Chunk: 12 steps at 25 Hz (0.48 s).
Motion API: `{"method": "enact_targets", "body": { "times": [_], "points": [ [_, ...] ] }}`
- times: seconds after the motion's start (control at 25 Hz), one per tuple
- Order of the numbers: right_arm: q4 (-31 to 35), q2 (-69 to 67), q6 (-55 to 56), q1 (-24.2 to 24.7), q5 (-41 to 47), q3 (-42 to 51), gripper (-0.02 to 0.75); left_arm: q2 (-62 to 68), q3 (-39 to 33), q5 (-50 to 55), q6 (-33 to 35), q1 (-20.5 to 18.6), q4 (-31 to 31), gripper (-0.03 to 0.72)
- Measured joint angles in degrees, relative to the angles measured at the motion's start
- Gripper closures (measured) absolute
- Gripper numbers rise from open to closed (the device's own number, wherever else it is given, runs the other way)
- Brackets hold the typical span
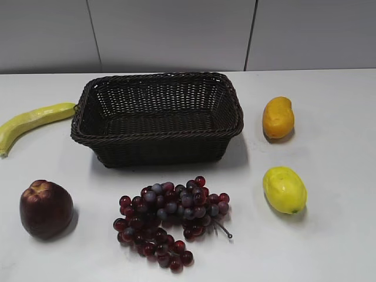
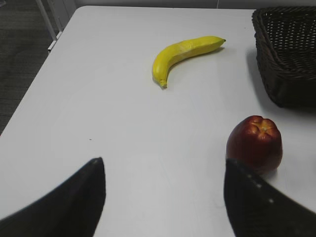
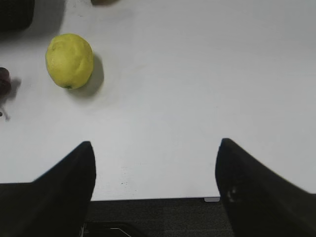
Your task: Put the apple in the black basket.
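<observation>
The dark maroon apple (image 1: 46,209) sits on the white table at the front left; it also shows in the left wrist view (image 2: 255,143), just beyond my right finger. The black basket (image 1: 157,135) stands empty at the back middle; its corner shows in the left wrist view (image 2: 286,54). My left gripper (image 2: 163,170) is open and empty, above bare table left of the apple. My right gripper (image 3: 154,150) is open and empty over the table's front edge. Neither gripper shows in the exterior view.
A banana (image 1: 32,121) lies left of the basket, also in the left wrist view (image 2: 185,52). A bunch of grapes (image 1: 170,220) lies in front of the basket. An orange-yellow mango (image 1: 278,117) and a yellow lemon (image 1: 284,190) (image 3: 69,60) lie at the right.
</observation>
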State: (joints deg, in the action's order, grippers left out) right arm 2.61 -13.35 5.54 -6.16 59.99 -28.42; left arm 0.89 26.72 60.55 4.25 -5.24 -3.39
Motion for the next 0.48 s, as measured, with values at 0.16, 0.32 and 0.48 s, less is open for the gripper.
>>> {"method": "enact_targets", "body": {
  "times": [0.16,0.32,0.48],
  "points": [
    [0.0,0.0,0.0,0.0,0.0,0.0,0.167,0.0,0.0,-0.1,-1.9,0.0,2.0,0.134],
    [0.0,0.0,0.0,0.0,0.0,0.0,0.167,0.0,0.0,-0.1,-3.0,0.0,3.4,0.134],
    [0.0,0.0,0.0,0.0,0.0,0.0,0.167,0.0,0.0,-0.1,-3.0,0.0,3.4,0.134]
  ]
}}
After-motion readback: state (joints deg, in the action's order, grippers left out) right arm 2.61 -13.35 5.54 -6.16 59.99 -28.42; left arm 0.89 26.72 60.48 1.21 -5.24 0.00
